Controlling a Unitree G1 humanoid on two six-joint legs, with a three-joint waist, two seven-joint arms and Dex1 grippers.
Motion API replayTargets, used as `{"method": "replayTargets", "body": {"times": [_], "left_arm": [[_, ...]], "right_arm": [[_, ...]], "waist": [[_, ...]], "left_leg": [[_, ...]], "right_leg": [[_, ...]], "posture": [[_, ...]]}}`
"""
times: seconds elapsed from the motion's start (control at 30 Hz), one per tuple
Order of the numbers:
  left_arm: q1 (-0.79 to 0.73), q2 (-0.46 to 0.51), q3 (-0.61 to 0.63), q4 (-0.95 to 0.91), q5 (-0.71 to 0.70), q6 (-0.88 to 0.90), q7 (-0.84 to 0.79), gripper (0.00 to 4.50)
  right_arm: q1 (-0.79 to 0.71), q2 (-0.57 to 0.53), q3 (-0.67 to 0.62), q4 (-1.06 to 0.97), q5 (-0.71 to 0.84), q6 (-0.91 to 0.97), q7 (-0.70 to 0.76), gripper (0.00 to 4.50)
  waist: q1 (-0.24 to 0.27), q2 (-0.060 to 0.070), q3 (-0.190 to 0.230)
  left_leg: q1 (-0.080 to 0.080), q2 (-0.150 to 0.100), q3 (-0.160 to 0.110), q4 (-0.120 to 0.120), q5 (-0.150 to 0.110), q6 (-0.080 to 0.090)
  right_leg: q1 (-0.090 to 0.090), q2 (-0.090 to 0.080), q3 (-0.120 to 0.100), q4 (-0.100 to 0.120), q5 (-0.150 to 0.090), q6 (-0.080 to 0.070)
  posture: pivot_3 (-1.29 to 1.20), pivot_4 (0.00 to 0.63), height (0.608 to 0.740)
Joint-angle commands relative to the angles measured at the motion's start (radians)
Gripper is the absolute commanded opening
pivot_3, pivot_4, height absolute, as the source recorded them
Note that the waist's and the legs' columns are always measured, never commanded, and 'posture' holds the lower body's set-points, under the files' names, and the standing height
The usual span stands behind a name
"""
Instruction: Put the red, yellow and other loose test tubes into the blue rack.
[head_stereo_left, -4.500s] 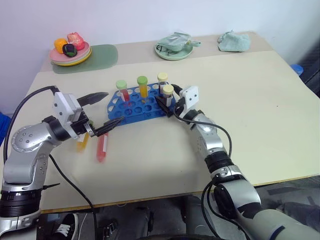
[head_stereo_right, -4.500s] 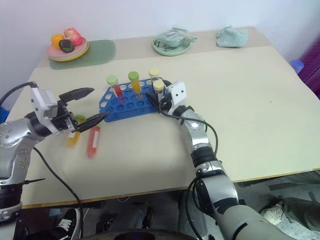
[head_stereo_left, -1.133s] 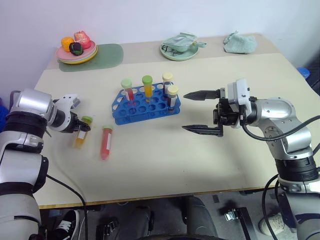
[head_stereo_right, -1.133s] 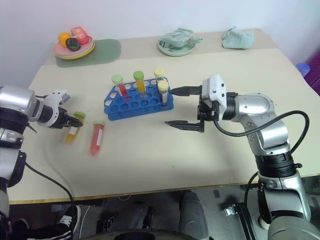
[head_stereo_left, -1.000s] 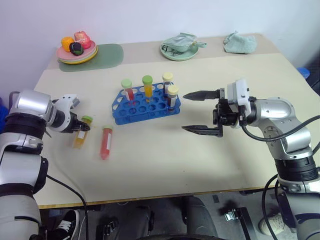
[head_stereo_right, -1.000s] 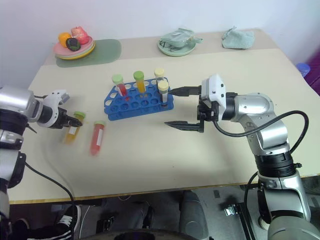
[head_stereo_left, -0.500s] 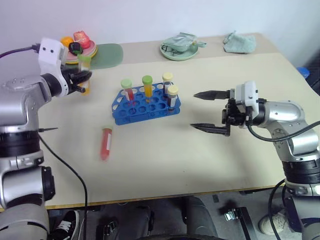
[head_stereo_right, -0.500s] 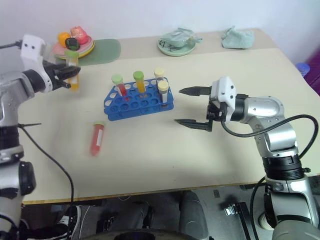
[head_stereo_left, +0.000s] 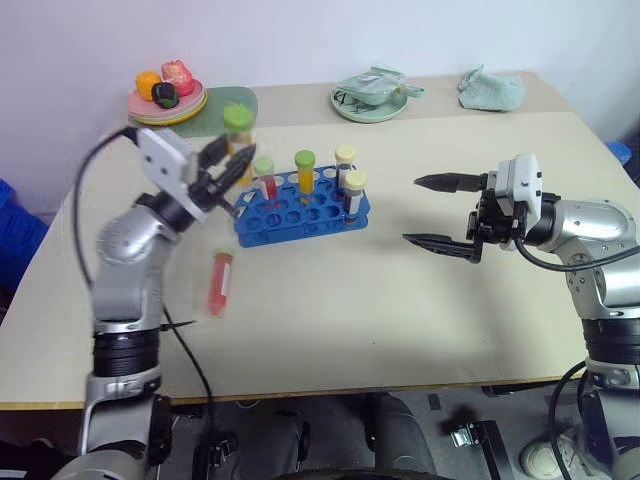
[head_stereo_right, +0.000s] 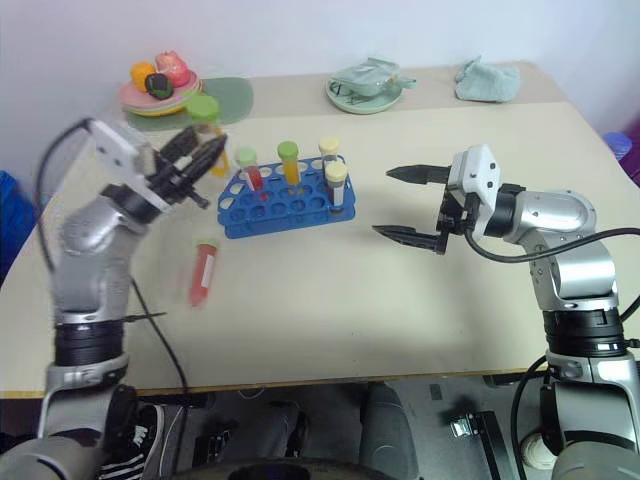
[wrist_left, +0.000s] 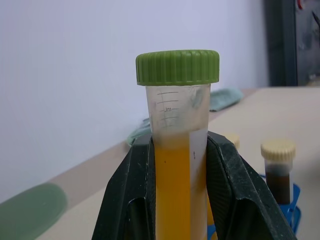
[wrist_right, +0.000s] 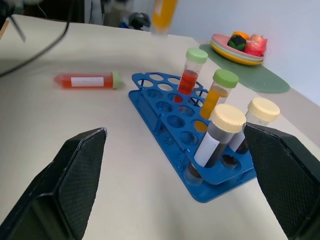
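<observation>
The left gripper (wrist_left: 180, 200) is clamped on a yellow-orange test tube (wrist_left: 176, 150) with a green cap, held upright in the air just left of the blue rack (head_stereo_left: 300, 205). Printed graduation lines and a tiny "ml" mark show under the cap; the tube's lower end is cut off. The right gripper (head_stereo_left: 432, 211) hangs spread wide and empty, right of the rack. Four capped tubes stand in the rack. A red tube (head_stereo_left: 219, 283) with a blank white label lies on the table (head_stereo_left: 350, 300), near-left of the rack.

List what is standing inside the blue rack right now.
The blue rack holds four upright capped tubes: red, yellow-orange and two dark ones. Their bottoms reach down through the holes.
</observation>
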Motion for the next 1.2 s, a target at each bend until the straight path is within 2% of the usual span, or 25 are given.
{"method": "replayTargets", "body": {"times": [0.03,0.2,0.4,0.67,1.2], "left_arm": [[-0.045,-0.049,-0.055,0.099,0.053,-0.135,0.024,0.76],[-0.068,-0.112,-0.111,0.215,0.095,-0.215,0.061,0.76],[-0.056,-0.145,-0.156,0.271,0.128,-0.29,0.077,0.76],[-0.073,-0.201,-0.144,0.341,0.11,-0.321,0.133,0.76],[-0.142,-0.265,-0.15,0.523,0.093,-0.396,0.103,0.76]], "right_arm": [[-0.005,-0.028,-0.042,-0.044,0.011,0.008,-0.015,4.5],[0.006,-0.035,-0.052,-0.073,0.018,0.026,-0.036,4.5],[0.023,-0.039,-0.062,-0.095,0.018,0.04,-0.059,4.5],[0.028,-0.035,-0.062,-0.105,0.015,0.041,-0.07,4.5],[0.023,-0.04,-0.066,-0.1,0.005,0.036,-0.081,4.5]], "waist": [[0.001,0.0,0.0],[-0.001,0.0,0.0],[-0.001,0.0,0.0],[0.0,0.0,0.0],[0.0,0.0,0.0]], "left_leg": [[0.0,0.0,0.0,0.0,0.0,0.0],[0.0,0.0,0.0,0.0,0.0,0.0],[0.0,0.0,0.0,0.0,0.0,0.0],[0.0,0.0,0.0,0.0,0.0,0.0],[0.0,0.0,0.0,0.0,0.0,0.0]], "right_leg": [[0.0,0.0,0.0,0.0,0.0,0.0],[0.0,0.0,0.0,0.0,0.0,0.0],[0.0,0.0,0.0,0.0,0.0,0.0],[0.0,0.0,0.0,-0.001,0.0,0.0],[0.003,0.001,0.0,-0.011,0.004,0.002]], "posture": [[0.0,0.15,0.74],[0.0,0.15,0.74],[0.0,0.15,0.74],[0.0,0.15,0.74],[0.0,0.15,0.74]]}}
